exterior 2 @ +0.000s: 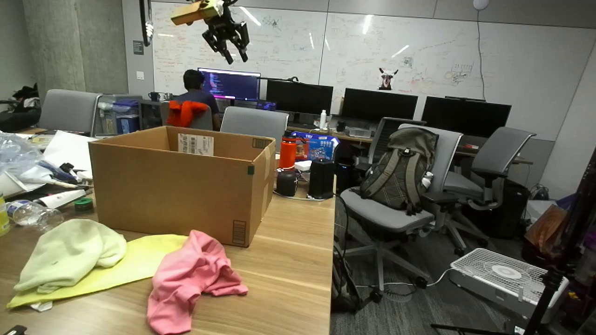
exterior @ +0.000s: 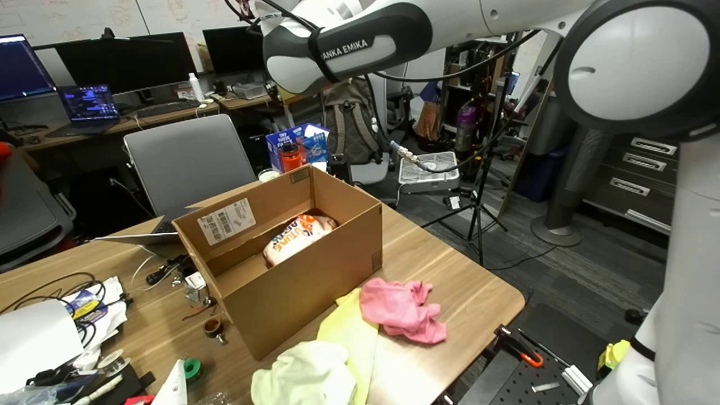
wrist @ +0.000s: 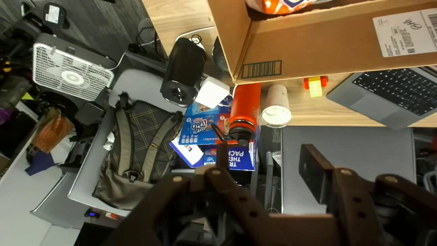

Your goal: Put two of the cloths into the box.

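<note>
Wooden table (exterior 2: 288, 251), box (exterior 2: 170, 186); grey chairs (exterior 2: 253, 122), whiteboard (exterior 2: 354, 60)

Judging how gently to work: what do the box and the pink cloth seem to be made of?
The box: likely cardboard, matte brown, by its thin walls and printed marks. The pink cloth: apparently soft fabric, matte, slumped in loose folds; I can't tell which fibre.

Box (exterior: 306, 287) open up top, w/ room beside printed bundle (exterior: 298, 239); wall (exterior 2: 172, 186) blocks low path frm cloths (exterior: 351, 332).
</note>
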`<act>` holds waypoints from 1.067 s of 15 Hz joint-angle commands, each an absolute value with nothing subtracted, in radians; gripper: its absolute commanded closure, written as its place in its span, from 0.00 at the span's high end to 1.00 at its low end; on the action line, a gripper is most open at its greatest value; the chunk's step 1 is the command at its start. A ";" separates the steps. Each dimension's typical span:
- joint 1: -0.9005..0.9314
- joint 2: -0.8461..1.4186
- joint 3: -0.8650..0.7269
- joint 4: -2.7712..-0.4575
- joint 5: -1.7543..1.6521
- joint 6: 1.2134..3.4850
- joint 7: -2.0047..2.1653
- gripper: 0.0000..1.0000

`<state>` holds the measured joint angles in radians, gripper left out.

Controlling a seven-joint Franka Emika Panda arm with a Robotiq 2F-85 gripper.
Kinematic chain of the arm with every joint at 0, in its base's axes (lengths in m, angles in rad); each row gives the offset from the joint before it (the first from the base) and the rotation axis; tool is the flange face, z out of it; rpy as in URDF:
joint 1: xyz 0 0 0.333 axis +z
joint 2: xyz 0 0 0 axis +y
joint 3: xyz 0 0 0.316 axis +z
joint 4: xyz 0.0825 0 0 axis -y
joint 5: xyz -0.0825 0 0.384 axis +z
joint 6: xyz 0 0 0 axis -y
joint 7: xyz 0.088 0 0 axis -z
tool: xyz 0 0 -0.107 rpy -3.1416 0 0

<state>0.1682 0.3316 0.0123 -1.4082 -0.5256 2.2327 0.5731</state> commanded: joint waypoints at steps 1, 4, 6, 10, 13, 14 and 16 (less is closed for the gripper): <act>0.182 0.318 -0.011 -1.398 -0.494 2.161 0.538 0.88; 0.176 0.290 -0.006 -1.433 -0.471 2.083 0.514 1.00; 0.173 0.267 0.000 -1.464 -0.448 2.037 0.491 1.00; 0.164 0.212 0.015 -1.536 -0.396 1.965 0.420 1.00; 0.156 0.165 0.026 -1.600 -0.354 1.928 0.365 1.00; 0.155 0.145 0.030 -1.626 -0.343 1.917 0.347 1.00; 0.151 0.107 0.036 -1.680 -0.324 1.901 0.306 1.00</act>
